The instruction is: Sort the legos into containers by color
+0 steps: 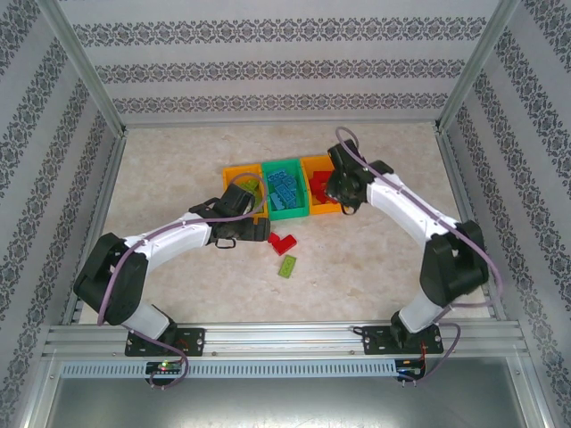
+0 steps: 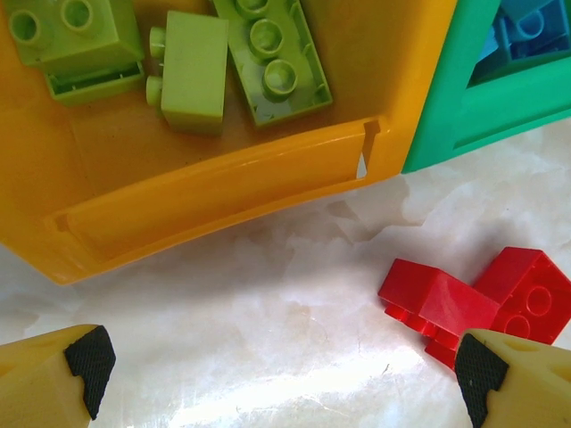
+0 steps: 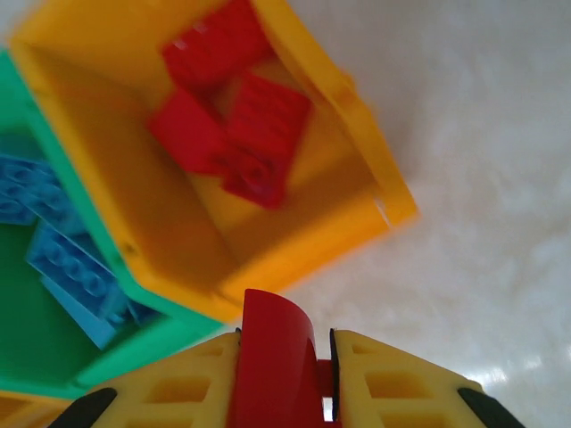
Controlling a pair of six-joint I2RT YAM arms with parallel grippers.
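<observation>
From above, my right gripper (image 1: 343, 192) sits at the right orange container's (image 1: 317, 159) near rim; left wrist: my left gripper (image 2: 281, 370) stands wide beside a loose red lego (image 2: 473, 299); right wrist: I pinch another red lego (image 3: 272, 334) — released here, it may strike the rim and bounce out.

Three joined bins in row: left orange bin (image 1: 235, 170); green bin (image 1: 287, 212) holding blue bricks (image 1: 284, 185); right orange bin (image 1: 321, 210) holding red bricks (image 1: 318, 185). Two touching red bricks and light green brick (image 1: 287, 266) loose on surface (image 1: 178, 178). Left end effector (image 1: 257, 234) just beside two red bricks. Right end effector (image 1: 346, 203) at right orange bin's near corner.
</observation>
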